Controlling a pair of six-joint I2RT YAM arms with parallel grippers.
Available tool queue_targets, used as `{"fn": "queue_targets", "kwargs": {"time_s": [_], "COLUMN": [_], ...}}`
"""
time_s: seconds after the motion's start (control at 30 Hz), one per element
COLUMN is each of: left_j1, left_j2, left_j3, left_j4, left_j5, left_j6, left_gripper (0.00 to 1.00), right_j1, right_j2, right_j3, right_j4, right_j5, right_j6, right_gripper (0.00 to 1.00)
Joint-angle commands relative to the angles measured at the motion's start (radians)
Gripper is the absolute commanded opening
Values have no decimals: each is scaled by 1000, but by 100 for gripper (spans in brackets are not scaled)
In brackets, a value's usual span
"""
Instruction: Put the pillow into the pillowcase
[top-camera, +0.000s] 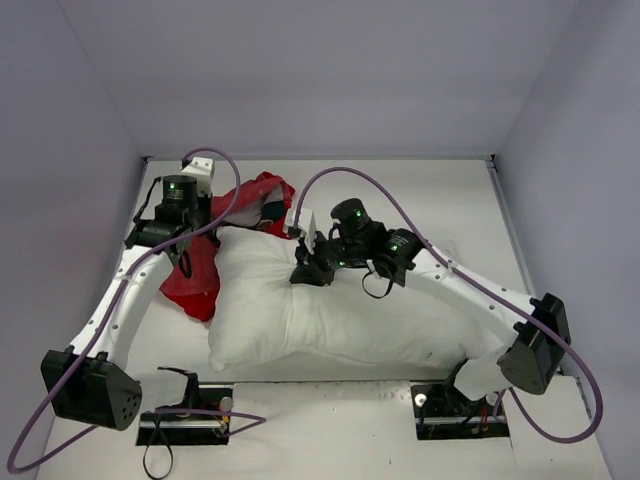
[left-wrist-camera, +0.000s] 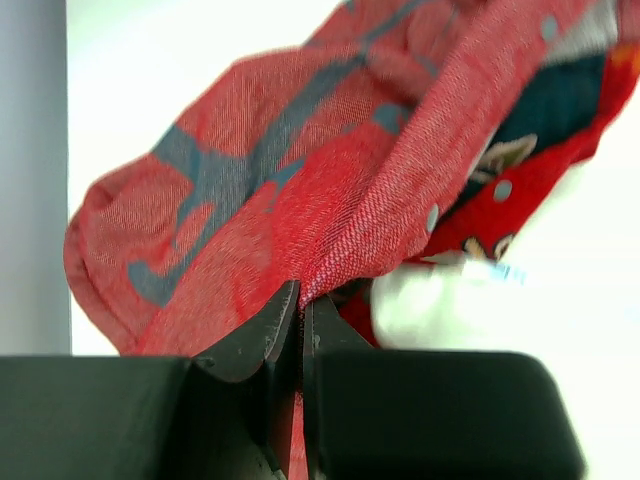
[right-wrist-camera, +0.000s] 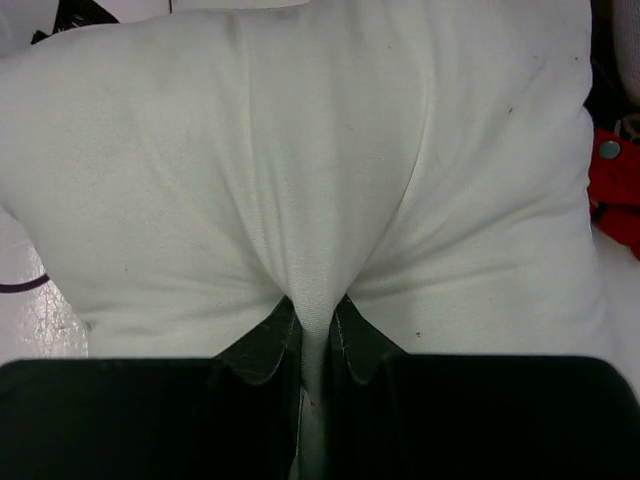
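The plain white pillow (top-camera: 300, 305) lies in the middle of the table. Crumpled at its far left corner is the red pillowcase (top-camera: 258, 198), and part of it hangs down the pillow's left side. My left gripper (top-camera: 186, 264) is shut on a fold of the pillowcase (left-wrist-camera: 300, 200), pinched at the fingertips (left-wrist-camera: 300, 300); a white bit of the pillow (left-wrist-camera: 450, 305) shows just beside it. On the pillow's upper middle, my right gripper (top-camera: 306, 270) is shut on a pinch of pillow fabric (right-wrist-camera: 312, 310), and the pillow (right-wrist-camera: 300, 150) fills that view.
Grey walls close in the table (top-camera: 450, 200) on the left, back and right. Purple cables loop over both arms. The two arm bases (top-camera: 185, 415) stand at the near edge.
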Motion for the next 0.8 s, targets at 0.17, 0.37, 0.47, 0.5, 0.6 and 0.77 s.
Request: {"fn": "queue_targets", "kwargs": {"time_s": [0.17, 0.37, 0.47, 0.5, 0.6, 0.77], "left_j1": [-7, -7, -9, -9, -13, -25], "left_j2": [-146, -229, -253, -256, -269, -305], "left_j3": [-55, -109, -132, -132, -120, -121], "left_j4": [0, -30, -35, -35, -52, -89], "left_j5": [3, 20, 28, 32, 54, 74], "left_j6": [13, 14, 13, 11, 8, -9], "left_gripper": [0, 0, 0, 0, 0, 0], "right_j1": [-4, -4, -2, -4, -4, -53], "right_j2": [25, 74, 115, 123, 149, 199], "right_j3": [52, 94, 120, 126, 144, 227], "right_j4": [68, 66, 68, 68, 69, 74], "right_j5": [23, 17, -24, -27, -6, 75], "right_j6": [-20, -53, -53, -53, -65, -68], "right_gripper": [0, 0, 0, 0, 0, 0]}}
